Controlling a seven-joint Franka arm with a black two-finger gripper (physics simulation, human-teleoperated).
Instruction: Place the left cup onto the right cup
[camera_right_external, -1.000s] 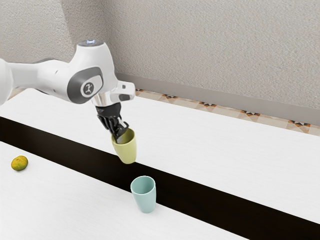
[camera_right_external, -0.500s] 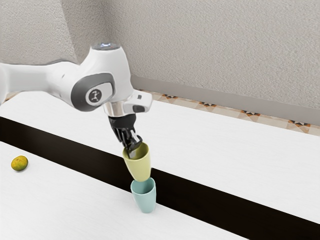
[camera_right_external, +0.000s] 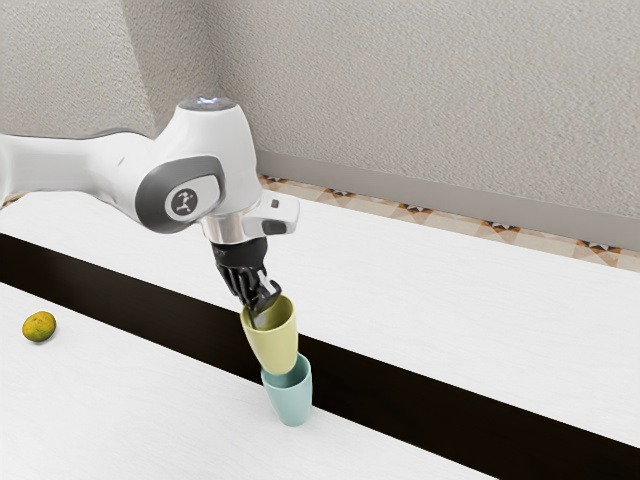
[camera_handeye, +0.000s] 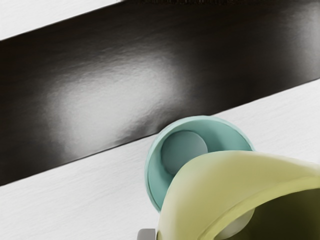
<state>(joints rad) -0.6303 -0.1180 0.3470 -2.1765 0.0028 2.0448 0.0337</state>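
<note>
Pincer (camera_right_external: 262, 300): black, two-finger, clamped on rim of yellow-green cup (camera_right_external: 270, 338).
Yellow-green cup: tilted, base lodged in mouth of teal cup (camera_right_external: 291, 398), not seated level.
Teal cup: upright on white desk (camera_right_external: 120, 420), beside dark stripe (camera_right_external: 420, 400).
Orange fruit (camera_right_external: 39, 326): well apart from teal cup.
Risk: release while tilted likely jams base against teal rim, or topples both cups.

- Table (camera_right_external: 480, 300): white top, one wide black band (camera_right_external: 130, 300) running across it.
- Teal cup (camera_right_external: 292, 402): upright on the white, at the band's edge.
- Small orange fruit (camera_right_external: 39, 326): on the white, well apart from the cup.
</note>
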